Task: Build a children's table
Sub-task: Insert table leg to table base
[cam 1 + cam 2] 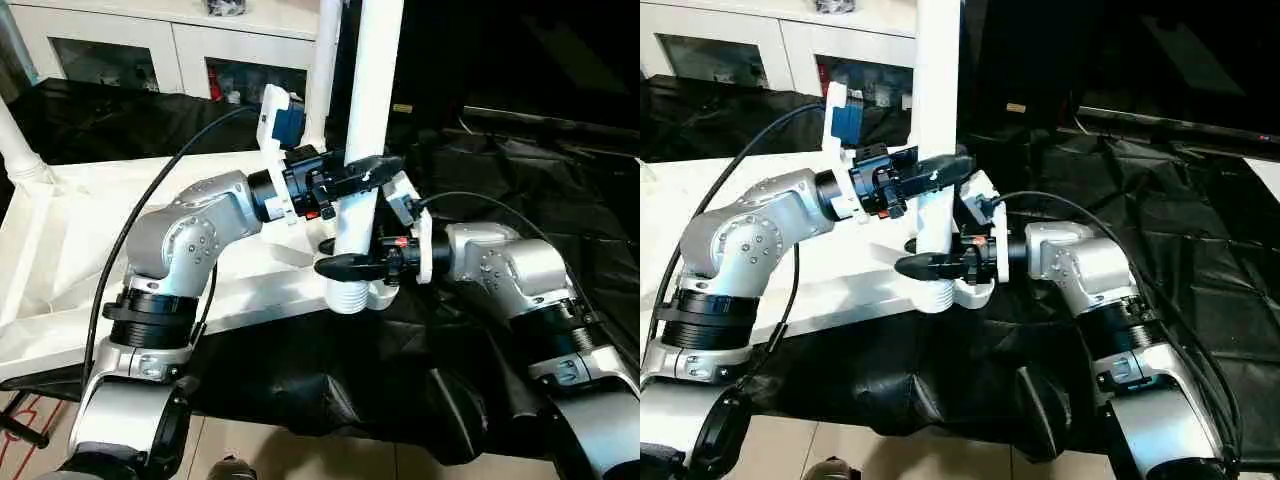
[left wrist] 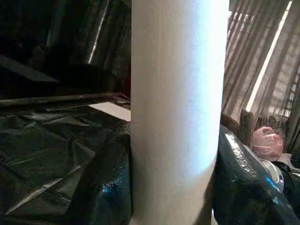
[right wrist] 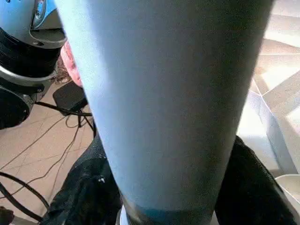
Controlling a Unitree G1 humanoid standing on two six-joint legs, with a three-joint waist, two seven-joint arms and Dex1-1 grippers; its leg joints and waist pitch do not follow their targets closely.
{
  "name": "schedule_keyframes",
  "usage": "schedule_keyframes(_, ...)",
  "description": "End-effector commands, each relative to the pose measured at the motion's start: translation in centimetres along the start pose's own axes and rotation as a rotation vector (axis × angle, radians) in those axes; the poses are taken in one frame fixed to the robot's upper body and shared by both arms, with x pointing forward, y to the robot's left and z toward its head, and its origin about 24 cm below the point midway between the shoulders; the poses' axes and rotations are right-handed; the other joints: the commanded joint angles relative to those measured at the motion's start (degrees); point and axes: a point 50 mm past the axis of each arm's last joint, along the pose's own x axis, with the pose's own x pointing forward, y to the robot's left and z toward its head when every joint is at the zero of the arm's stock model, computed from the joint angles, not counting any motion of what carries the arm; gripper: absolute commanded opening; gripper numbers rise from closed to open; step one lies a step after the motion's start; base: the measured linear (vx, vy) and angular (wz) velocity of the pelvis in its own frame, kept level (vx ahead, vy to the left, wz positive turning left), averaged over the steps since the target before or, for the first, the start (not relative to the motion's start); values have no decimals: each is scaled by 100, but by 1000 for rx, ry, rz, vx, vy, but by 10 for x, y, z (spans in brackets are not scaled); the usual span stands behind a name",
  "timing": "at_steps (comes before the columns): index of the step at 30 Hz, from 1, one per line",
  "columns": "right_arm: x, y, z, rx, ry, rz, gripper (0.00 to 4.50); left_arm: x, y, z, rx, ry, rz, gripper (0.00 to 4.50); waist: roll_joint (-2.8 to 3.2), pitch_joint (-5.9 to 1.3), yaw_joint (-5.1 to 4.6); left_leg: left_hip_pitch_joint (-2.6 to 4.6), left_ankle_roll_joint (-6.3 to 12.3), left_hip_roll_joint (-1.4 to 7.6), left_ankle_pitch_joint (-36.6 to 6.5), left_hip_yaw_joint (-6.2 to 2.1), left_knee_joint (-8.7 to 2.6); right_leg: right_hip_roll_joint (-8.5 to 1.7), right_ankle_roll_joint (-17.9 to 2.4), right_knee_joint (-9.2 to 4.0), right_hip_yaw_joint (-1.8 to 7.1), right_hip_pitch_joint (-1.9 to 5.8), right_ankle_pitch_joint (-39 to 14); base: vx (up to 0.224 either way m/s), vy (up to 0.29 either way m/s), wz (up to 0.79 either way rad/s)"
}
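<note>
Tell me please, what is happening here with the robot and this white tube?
The robot is assembling a white children's table. Both grippers hold one table leg upright at the near corner of the upside-down table top. The left gripper clamps the leg higher, the right gripper lower, just above its threaded end at the corner socket. Another leg already stands at the far left corner.

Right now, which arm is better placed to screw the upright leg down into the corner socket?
Probably the right. The right gripper clasps the leg low, just above its threaded end at the corner socket of the table top. The left gripper clasps it higher, better for steadying.
</note>
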Motion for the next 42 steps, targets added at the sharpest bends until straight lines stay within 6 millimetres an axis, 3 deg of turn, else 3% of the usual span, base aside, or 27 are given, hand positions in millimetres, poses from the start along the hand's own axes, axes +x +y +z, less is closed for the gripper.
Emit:
schedule_keyframes(1,-8,-2,-1,6,3,-40,207,9,-7,7,32,5,-58,184,47,-439,0,67,-84,-3,-867,50,-317,-247,-1157,-407,269,366,-142,0,0,0)
schedule_keyframes(3,-8,-2,-2,6,1,-46,204,11,-6,7,52,1,-37,184,52,-437,3,69,-90,0,-872,48,-320,-246,-1153,-408,271,365,-135,0,0,0)
schedule_keyframes(4,-8,-3,-2,5,-1,-49,204,11,-5,7,64,1,-17,240,51,-441,3,69,-90,-3,-871,49,-318,-246,-1154,-407,270,368,-125,0,0,0)
schedule_keyframes(10,-8,-4,-3,-5,-25,-77,195,11,-2,11,61,-51,18,297,48,-445,1,57,-81,-6,-838,46,-313,-248,-1156,-408,270,376,-66,0,0,0)
schedule_keyframes(11,-7,-5,-3,-9,-37,-90,195,11,0,15,83,-105,45,296,71,-447,5,62,-89,-6,-841,41,-313,-248,-1164,-403,268,378,-50,0,0,0)
schedule_keyframes(15,-8,-8,-3,-12,-89,-144,193,9,0,26,77,-268,85,295,56,-449,1,62,-88,-2,-897,42,-308,-256,-1215,-413,267,385,31,0,0,0)
schedule_keyframes(22,-14,-15,-6,-29,-149,-263,193,3,2,26,72,-332,105,295,86,-445,-18,74,-113,-7,-972,44,-316,-236,-1146,-425,268,372,-124,0,0,0)
schedule_keyframes(24,-22,-25,-7,-65,-168,-409,193,-5,18,5,132,-149,217,295,89,-437,-22,74,-150,-4,-1000,44,-324,-246,-1089,-436,269,355,-244,0,0,0)
schedule_keyframes(26,-28,-30,-7,-81,-176,-498,193,-11,26,-12,196,-9,264,295,79,-427,-40,91,-160,-10,-1025,34,-346,-231,-900,-476,268,342,-453,0,0,0)
schedule_keyframes(27,-39,-36,-9,-84,-187,-606,193,-22,31,-39,310,231,255,295,72,-423,-46,105,-183,-14,-1067,34,-357,-232,-742,-501,273,329,-699,0,0,0)
schedule_keyframes(29,-44,-38,-11,-78,-198,-654,193,-28,28,-56,346,357,181,295,105,-437,-47,103,-244,-11,-1043,27,-363,-245,-611,-481,283,330,-796,0,0,0)
schedule_keyframes(32,-51,-40,-15,-74,-203,-704,193,-32,24,-73,336,449,88,295,140,-470,-39,123,-265,4,-844,42,-342,-230,-864,-409,291,308,-146,0,0,0)
schedule_keyframes(34,-54,-40,-18,-72,-196,-723,193,-33,22,-80,312,480,51,295,134,-473,-40,90,-209,-8,-770,54,-326,-229,-1124,-367,288,328,280,0,0,0)
schedule_keyframes(35,-56,-40,-22,-64,-190,-737,193,-34,20,-90,286,532,0,295,143,-469,-41,79,-201,-12,-796,54,-326,-229,-1158,-361,285,337,292,0,0,0)
schedule_keyframes(39,-55,-39,-26,-65,-190,-743,193,-37,27,-103,296,626,3,295,167,-435,-62,87,-184,-29,-1156,61,-343,-236,-1045,-446,294,334,-259,0,0,0)
schedule_keyframes(40,-55,-39,-26,-66,-190,-745,193,-38,29,-105,304,646,10,266,162,-442,-63,89,-193,-25,-1186,54,-344,-244,-1026,-442,294,347,-319,0,0,0)
schedule_keyframes(42,-54,-39,-27,-66,-190,-745,193,-41,34,-108,296,679,39,259,190,-438,-64,85,-202,-20,-1224,45,-347,-260,-968,-466,292,343,-528,0,0,0)
